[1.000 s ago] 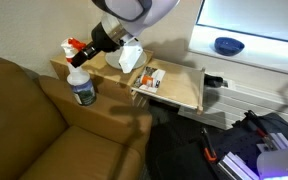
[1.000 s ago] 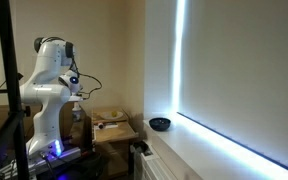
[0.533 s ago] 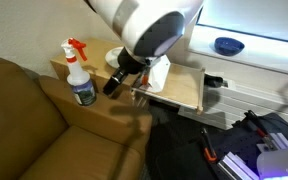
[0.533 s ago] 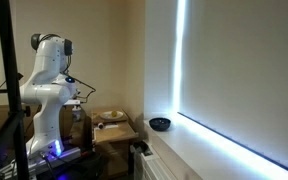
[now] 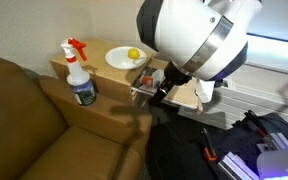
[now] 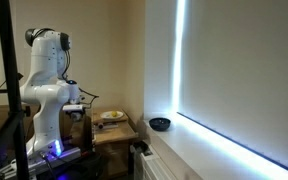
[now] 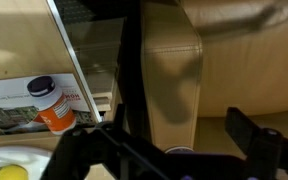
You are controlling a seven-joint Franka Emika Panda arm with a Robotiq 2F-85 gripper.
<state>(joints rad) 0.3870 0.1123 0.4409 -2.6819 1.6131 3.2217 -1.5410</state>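
My gripper (image 7: 164,135) is open, with nothing between its dark fingers (image 7: 252,133). In an exterior view it hangs (image 5: 160,95) over the front edge of the low wooden table (image 5: 189,97). The spray bottle (image 5: 79,74), white with a red trigger, stands free on the sofa's armrest, well apart from the gripper. A white plate (image 5: 120,59) holds a yellow fruit (image 5: 133,54). The wrist view shows an orange pill bottle (image 7: 52,105) lying on papers, with the plate's fruit (image 7: 11,172) at the lower left corner.
A brown sofa (image 5: 24,120) fills the left, its armrest (image 7: 174,60) under the wrist camera. A black bag (image 5: 209,150) with tools lies on the floor at the right. A dark blue bowl (image 6: 160,124) sits on the windowsill.
The gripper has opened a little wider. The arm has swung away from the bottle, down and across to the wooden table's front edge. The bottle stays upright.
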